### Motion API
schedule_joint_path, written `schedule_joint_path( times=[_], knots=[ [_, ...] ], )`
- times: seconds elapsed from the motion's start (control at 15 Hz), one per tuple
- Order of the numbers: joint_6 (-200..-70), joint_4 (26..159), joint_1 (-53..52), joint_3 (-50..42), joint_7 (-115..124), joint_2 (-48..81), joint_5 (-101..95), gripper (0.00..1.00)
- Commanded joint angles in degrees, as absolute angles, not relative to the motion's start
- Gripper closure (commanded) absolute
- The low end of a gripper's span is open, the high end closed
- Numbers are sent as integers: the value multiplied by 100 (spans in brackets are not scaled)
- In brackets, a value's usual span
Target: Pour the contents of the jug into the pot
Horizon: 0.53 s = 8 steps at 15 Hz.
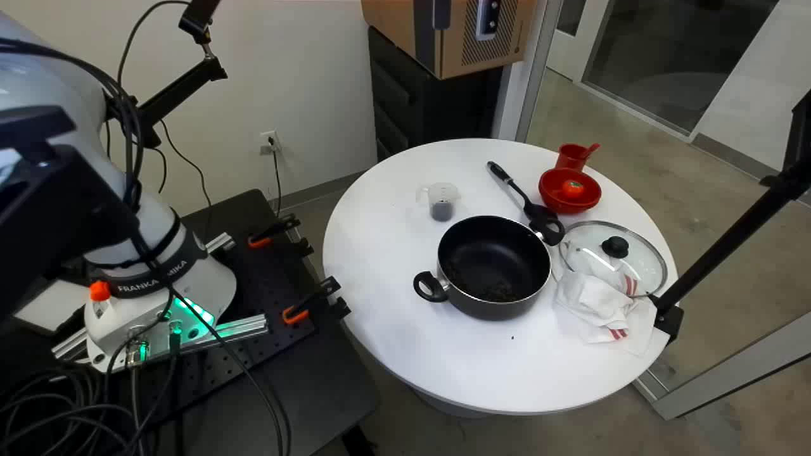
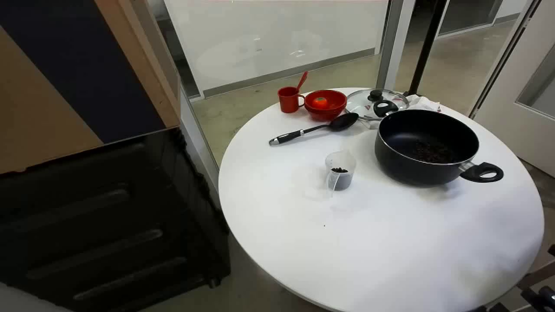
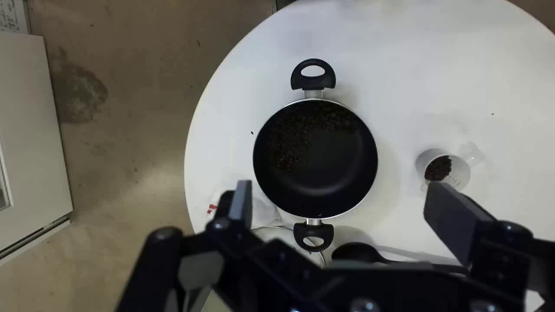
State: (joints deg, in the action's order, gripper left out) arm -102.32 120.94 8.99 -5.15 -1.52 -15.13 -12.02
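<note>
"Concrete floor (image 1: 728,209), a pale wall (image 1: 310,88), and a round white table (image 2: 282,225) with plenty on it. Where should I look first?"

"At the small clear plastic measuring jug (image 2: 344,161). It stands upright on the table, handle out to one side, with dark bean-like pieces (image 3: 439,167) inside."

"And near it?"

"A wide, round black pot (image 3: 334,158) with a metal rim and two looped side handles, just apart from the jug. Similar dark pieces lie over part of its floor, thicker toward one side."

"How is the black two-fingered gripper (image 3: 340,190)?"

"Its jaws are spread wide, as the wrist view shows. One fingertip (image 3: 440,199) overlaps the jug's edge from that angle. In an exterior view, what shows of the white robot arm (image 1: 155,212) is well apart from the jug."

"And the rest of the tabletop?"

"A long-handled black ladle (image 2: 316,128) lies near the pot. Just beside its scoop, a round red bowl (image 2: 327,116) holds a red tomato (image 2: 320,103), and next to the bowl a red mug (image 2: 286,104) has a red utensil (image 2: 302,81) leaning out of it. A clear glass lid (image 1: 615,247) with a black knob sits near one pot handle, overlapping a white cloth (image 1: 592,304) with red stripes; which is on top, I can't tell. One tiny dark speck (image 3: 252,132) lies just beside the pot."
</note>
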Motion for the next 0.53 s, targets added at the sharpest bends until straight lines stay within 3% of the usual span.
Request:
schedule_joint_path(
  times=[0.0, 0.47],
  knots=[
    [-10214, 12073, 830, -576, -141, -1511, -1216, 0],
    [-10462, 12266, 489, -550, -1755, -1053, -1199, 0]
  ],
)
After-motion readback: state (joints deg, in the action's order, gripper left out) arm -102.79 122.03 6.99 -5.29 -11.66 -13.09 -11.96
